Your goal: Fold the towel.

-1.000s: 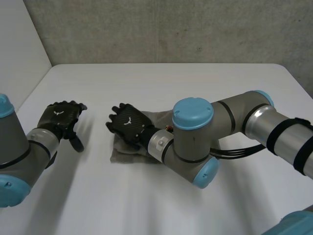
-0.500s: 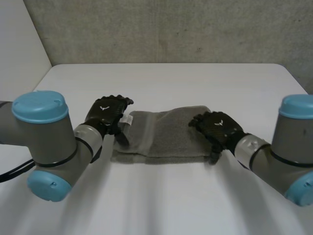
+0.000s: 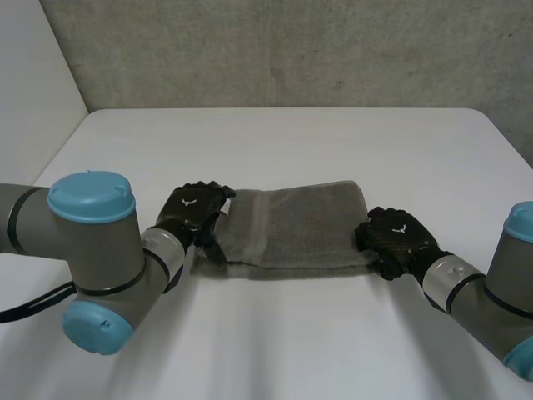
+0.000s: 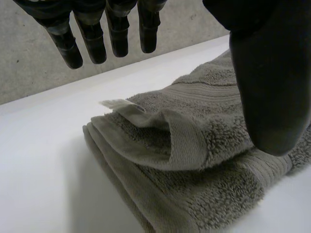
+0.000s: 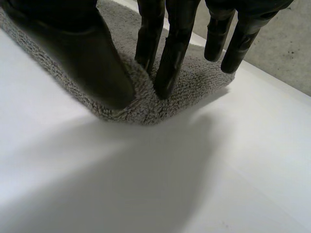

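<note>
A grey towel (image 3: pixel 291 225) lies folded into a long strip across the middle of the white table (image 3: pixel 291 142). My left hand (image 3: pixel 193 210) is at its left end. In the left wrist view that hand (image 4: pixel 92 39) is open, with straight fingers hanging above the end of the towel (image 4: pixel 209 160) and the thumb (image 4: pixel 267 73) resting on the pile. A white label (image 4: pixel 116 103) sticks out at that end. My right hand (image 3: pixel 398 237) is at the right end. In the right wrist view its thumb (image 5: pixel 82 48) and fingers (image 5: pixel 167 63) pinch the corner of the towel (image 5: pixel 194 77).
A grey concrete wall (image 3: pixel 291 50) rises behind the table's far edge. Bare white tabletop surrounds the towel on every side. Both forearms reach in from the near corners.
My right hand went from the towel's left part out to its right end and closed on the corner. My left hand came in to the left end. The towel lies about as long as before.
</note>
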`<state>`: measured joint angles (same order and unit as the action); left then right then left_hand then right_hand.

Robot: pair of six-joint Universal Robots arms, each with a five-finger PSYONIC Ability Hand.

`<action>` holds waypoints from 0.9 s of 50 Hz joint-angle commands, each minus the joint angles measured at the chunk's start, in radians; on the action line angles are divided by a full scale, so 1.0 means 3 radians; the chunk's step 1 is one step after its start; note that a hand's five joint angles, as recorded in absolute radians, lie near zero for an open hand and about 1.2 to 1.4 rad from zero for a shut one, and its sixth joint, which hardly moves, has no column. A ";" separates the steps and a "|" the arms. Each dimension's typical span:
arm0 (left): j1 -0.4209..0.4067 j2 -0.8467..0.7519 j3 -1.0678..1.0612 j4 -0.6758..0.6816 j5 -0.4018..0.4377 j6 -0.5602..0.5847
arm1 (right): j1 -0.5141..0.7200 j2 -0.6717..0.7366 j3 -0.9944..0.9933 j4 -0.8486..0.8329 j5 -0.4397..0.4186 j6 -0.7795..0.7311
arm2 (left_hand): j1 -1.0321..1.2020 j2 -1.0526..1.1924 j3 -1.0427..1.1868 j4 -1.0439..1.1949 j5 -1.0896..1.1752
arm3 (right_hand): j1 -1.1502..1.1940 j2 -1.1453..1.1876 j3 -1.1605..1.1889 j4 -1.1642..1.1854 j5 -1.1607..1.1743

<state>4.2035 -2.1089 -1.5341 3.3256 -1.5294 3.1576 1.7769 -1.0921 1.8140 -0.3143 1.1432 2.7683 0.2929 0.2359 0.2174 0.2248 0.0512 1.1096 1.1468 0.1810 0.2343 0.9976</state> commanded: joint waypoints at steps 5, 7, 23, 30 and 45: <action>-0.0007 0.0014 -0.0066 0.0000 0.0000 -0.0028 | -0.0007 -0.0026 0.0099 -0.0057 -0.0170 -0.0003 | -0.0395 -0.0205 -0.0143 -0.0167 -0.0171 | 0.0956 0.0831 -0.0022 -0.0199 0.0747; -0.0007 0.0035 -0.0086 0.0000 -0.0005 -0.0028 | -0.0012 -0.0031 0.0115 -0.0057 -0.0190 -0.0008 | -0.0395 -0.0205 -0.0143 -0.0167 -0.0171 | 0.0956 0.0831 -0.0022 -0.0199 0.0747; 0.0096 0.0142 -0.0148 0.0000 -0.0010 -0.0063 | -0.0892 -0.0783 0.0411 0.0444 -0.0620 -0.0893 | -0.0395 -0.0205 -0.0143 -0.0167 -0.0171 | 0.0956 0.0831 -0.0022 -0.0199 0.0747; 0.0101 0.0214 -0.0148 0.0005 -0.0010 -0.0145 | -0.0953 -0.0977 0.0034 0.0868 -0.0881 -0.1144 | -0.0395 -0.0205 -0.0143 -0.0167 -0.0171 | 0.0956 0.0831 -0.0022 -0.0199 0.0747; 0.0254 0.0372 -0.0178 0.0021 -0.0010 -0.0166 | 0.0642 -0.0655 -0.0509 0.0782 -0.0763 -0.1144 | -0.0395 -0.0205 -0.0143 -0.0167 -0.0171 | 0.0956 0.0831 -0.0022 -0.0199 0.0747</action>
<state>4.2621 -2.0186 -1.5849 3.3293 -1.5325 3.1108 1.7869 -1.3674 1.7011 -0.0575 0.8912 2.4240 0.2929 0.2358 0.2174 0.2248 0.0513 1.2746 1.2853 0.1810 0.2343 1.1548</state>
